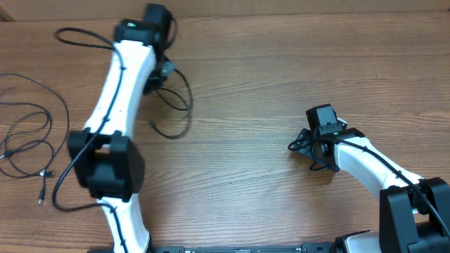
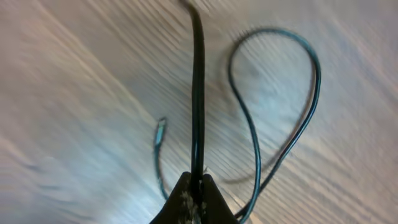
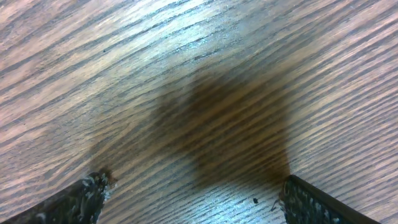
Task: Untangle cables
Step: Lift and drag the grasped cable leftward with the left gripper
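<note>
A thin black cable (image 1: 184, 98) hangs in loops above the wooden table right of my left arm; its free end is near the middle left. In the left wrist view my left gripper (image 2: 198, 186) is shut on this cable (image 2: 198, 93), which runs straight up from the jaws, with a loop (image 2: 292, 93) and a small plug end (image 2: 160, 132) hanging above the table. More loose black cables (image 1: 35, 133) lie at the far left, with small plug ends. My right gripper (image 1: 304, 144) is open and empty over bare wood, its fingertips apart in the right wrist view (image 3: 193, 193).
Another black cord (image 1: 81, 35) curves at the back left by my left arm. The left arm (image 1: 119, 91) stretches from the front edge to the back. The table's back edge runs along the top of the overhead view.
</note>
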Controlling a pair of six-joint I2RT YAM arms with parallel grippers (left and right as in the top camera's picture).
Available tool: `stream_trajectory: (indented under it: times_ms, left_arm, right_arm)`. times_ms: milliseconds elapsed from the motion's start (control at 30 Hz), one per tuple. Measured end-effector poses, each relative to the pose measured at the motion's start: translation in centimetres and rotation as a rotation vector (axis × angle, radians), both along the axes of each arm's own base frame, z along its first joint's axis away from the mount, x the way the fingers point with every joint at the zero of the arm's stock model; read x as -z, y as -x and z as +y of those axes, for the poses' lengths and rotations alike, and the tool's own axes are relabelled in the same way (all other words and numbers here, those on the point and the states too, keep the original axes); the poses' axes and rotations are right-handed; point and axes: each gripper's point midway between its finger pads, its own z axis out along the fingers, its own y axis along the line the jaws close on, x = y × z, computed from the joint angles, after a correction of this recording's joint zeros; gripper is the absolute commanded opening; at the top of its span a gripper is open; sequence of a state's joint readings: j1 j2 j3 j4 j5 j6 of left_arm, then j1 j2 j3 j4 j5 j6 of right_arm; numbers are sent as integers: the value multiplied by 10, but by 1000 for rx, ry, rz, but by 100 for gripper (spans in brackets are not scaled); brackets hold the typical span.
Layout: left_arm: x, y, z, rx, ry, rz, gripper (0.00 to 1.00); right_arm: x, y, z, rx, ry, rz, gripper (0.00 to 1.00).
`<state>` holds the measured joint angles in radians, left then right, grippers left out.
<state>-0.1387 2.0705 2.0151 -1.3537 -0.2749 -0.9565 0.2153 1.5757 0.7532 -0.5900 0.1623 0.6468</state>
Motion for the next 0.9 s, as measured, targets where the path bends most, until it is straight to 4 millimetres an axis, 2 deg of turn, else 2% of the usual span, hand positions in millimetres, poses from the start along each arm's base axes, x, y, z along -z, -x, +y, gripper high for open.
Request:
stream_trajectory:
  times_ms: [133,333,467,600,700,800,900]
  left_arm:
    - [-46,12,37,-67,-66,-86,5]
    - [-124,42,95,-188,-188,-256,13]
    - [-157,69,138,-305,-237,-329,15]
    - [-175,96,178,-426,-273,-363,18]
    - [-181,112,199,-494,-283,-369,17]
    - [-176,120,206,-520,-248,-353,17]
    - [-169,122,201,-513,-190,-334,20]
  right_arm:
    - [0,0,0,0,0,1,89]
    - [0,0,0,0,0,1,89]
    - [0,0,0,0,0,0,89]
    - [0,0,0,-1,0,0,89]
    - [0,0,0,-1,-1,0,89]
    - [0,0,0,-1,-1,-2,89]
    - [0,-1,0,-1,-1,-3,89]
